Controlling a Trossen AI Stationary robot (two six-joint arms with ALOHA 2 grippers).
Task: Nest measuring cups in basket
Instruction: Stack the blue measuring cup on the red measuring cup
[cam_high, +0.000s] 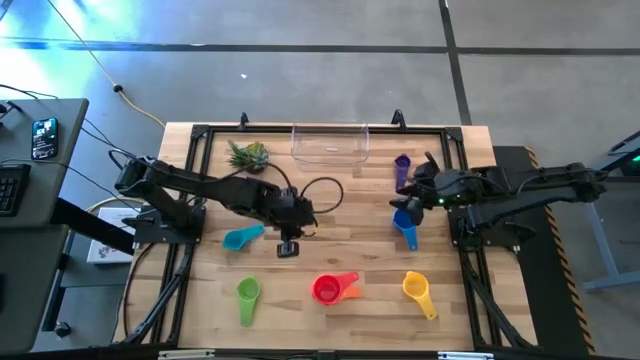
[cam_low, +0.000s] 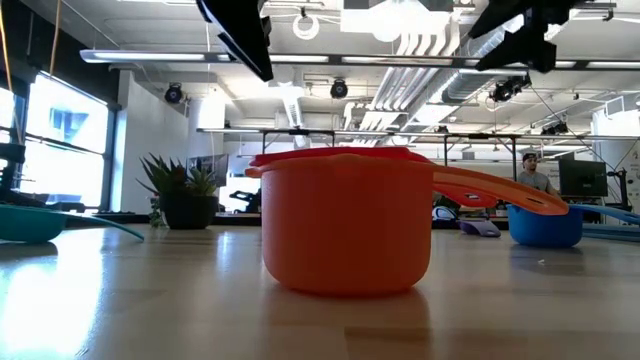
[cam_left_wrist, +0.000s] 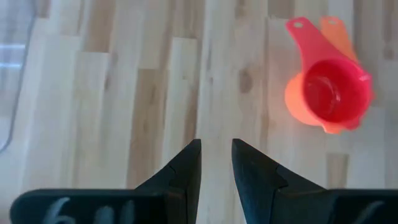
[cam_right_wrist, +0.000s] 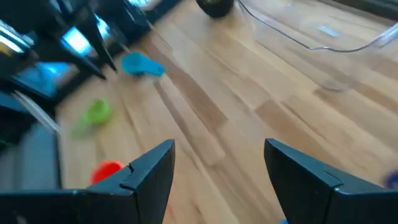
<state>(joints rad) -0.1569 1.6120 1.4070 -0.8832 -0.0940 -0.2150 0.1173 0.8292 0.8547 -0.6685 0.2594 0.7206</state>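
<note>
While both arms hang over the wooden table, nothing is held.

Left tool: sits over the middle of the table, just beside the light blue cup. Its two dark fingers stand a narrow gap apart above bare wood, gripping nothing.

Right tool: sits toward the right side of the table, between the purple cup and the blue cup. Its fingers are spread wide and empty.

Basket: a clear plastic bin at the far middle edge of the table, with no cup seen inside it.

Purple cup: just right of the basket.

Blue cup: nearer the front than the purple one, close under the right tool.

Light blue cup: left of centre, lying beside the left tool.

Green cup: near the front left.

Red cup: front middle, sitting inside the orange cup, their handles fanned slightly apart. The low view shows this pair upright and close to the camera.

Yellow cup: front right, well apart from the red and orange pair.

Plant: a small spiky green plant in a dark pot, at the far edge, left of the basket.

Room: a person sits far behind the table in the low view.
</note>
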